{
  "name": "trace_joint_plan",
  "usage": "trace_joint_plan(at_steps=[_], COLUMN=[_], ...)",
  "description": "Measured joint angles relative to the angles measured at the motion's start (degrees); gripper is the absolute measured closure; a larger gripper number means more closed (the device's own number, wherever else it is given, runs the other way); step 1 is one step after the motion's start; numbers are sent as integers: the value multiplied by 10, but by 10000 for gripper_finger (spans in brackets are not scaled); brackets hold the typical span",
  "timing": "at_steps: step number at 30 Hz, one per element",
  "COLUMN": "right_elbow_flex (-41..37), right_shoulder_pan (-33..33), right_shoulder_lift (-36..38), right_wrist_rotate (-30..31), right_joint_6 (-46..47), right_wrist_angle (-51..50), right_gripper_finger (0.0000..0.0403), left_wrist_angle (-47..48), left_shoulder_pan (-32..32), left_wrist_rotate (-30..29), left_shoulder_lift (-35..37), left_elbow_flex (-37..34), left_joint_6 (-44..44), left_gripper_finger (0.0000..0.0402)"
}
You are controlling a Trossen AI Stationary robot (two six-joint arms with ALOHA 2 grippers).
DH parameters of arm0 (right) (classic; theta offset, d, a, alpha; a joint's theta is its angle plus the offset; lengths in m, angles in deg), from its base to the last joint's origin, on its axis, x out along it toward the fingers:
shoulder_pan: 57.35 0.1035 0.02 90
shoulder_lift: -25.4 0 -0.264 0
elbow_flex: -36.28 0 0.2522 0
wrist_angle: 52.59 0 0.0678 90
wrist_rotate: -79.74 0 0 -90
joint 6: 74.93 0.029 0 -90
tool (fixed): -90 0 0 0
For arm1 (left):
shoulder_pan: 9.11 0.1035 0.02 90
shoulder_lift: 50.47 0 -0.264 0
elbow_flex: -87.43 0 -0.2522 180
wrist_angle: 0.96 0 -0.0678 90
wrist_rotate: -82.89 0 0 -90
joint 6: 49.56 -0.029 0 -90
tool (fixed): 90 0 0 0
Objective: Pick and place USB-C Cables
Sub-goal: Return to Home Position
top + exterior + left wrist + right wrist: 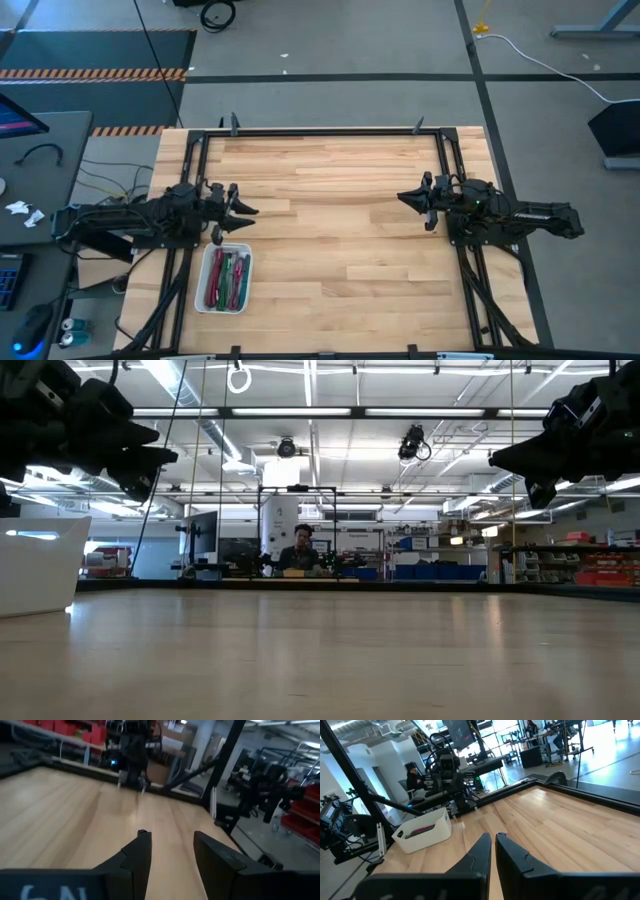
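1. Lying in the white bin (248,262) at the left side of the tabletop (340,250), the cables (228,277) form a packed row of green and pink strands. They are too small here to count, and some may be another colour.
2. The left gripper (243,205) hovers above the tabletop just beside one short end of the bin, pointing toward the middle. Its fingers (137,857) stand apart, with bare wood showing between them and nothing held.
3. The right gripper (402,198) hangs over the right side of the tabletop, well apart from the bin, and points across at the left arm. Its fingers (515,855) are together, with only a slit between them, and hold nothing.
4. From the right wrist, the bin sits just beside the left arm, with pink and green showing over its rim.
5. A person (300,552) sits far off in the room behind the tabletop.
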Motion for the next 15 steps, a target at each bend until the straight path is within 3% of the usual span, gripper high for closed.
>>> trace_joint_plan(at_steps=[12,15], right_elbow_flex=[0,0], right_shoulder_pan=[0,0], right_shoulder_lift=[0,0], right_wrist_rotate=[0,0], right_joint_6=[0,0], right_wrist_angle=[0,0], right_gripper_finger=[372,372], left_wrist_angle=[14,77], left_shoulder_pan=[0,-9], left_wrist_rotate=[-2,-34], left_shoulder_lift=[2,48], left_elbow_flex=[0,0], left_joint_6=[0,0], left_gripper_finger=[249,250])
